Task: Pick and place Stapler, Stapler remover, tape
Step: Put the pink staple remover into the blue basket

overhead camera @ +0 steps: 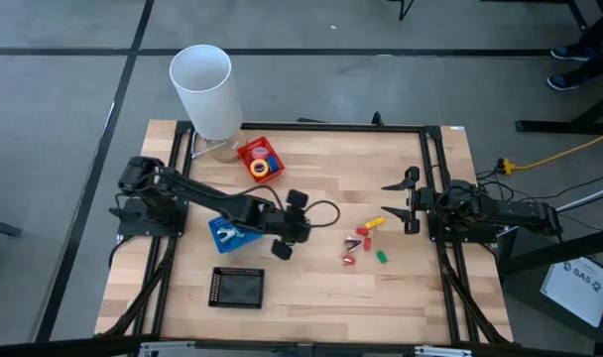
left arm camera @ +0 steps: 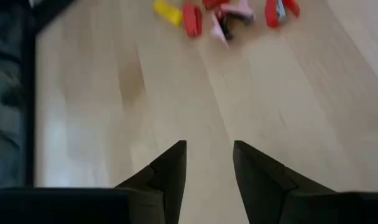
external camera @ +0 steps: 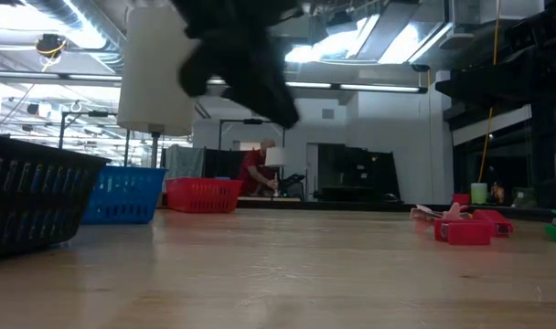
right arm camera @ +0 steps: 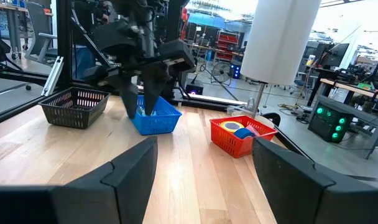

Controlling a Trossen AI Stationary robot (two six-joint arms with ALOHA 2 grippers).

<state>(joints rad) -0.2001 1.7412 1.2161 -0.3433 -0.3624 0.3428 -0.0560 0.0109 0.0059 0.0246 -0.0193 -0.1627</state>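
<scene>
The left gripper [overhead camera: 286, 226] is extended over the middle of the wooden table [overhead camera: 311, 297], just beyond the blue basket [overhead camera: 225, 234]. In the left wrist view its two fingers [left arm camera: 170, 171] are seen parted by a moderate gap, with only bare tabletop between them; nothing is held or touched. The right gripper [overhead camera: 409, 204] is stationed at the table's right edge with its fingers spread wide and nothing between them. The tape [overhead camera: 261, 167] is located inside the red basket [overhead camera: 250, 151], where yellow and blue rolls are visible. A cluster of small red, yellow and green pieces [overhead camera: 366, 241] is lying loose between the two grippers. A black basket [overhead camera: 237, 288] is placed near the front edge.
</scene>
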